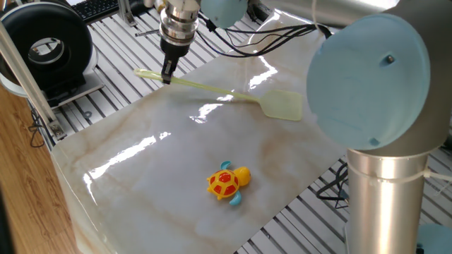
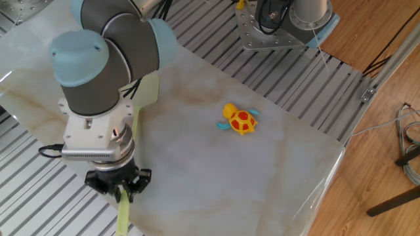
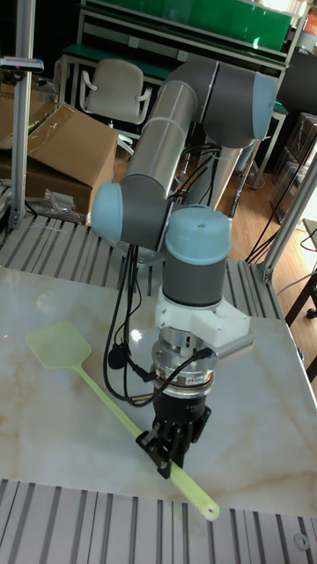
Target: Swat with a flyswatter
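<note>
So the gripper (image 1: 167,75) points down and is clamped on the flyswatter (image 1: 233,97) handle near its free end, fingers closed tight around the thin stick; a short stub of handle pokes out past the fingers. In the tall fixed view the gripper (image 3: 169,447) grips the flyswatter (image 3: 58,345) low over the table (image 3: 255,423), the handle running diagonally to the mesh head at far left. The head seems to sit on or just above the marble, hard to tell which. The other fixed view shows the gripper (image 2: 119,187) by the table edge. The turtle (image 1: 227,183) sits well apart from the flyswatter, nearer the table's middle.
</note>
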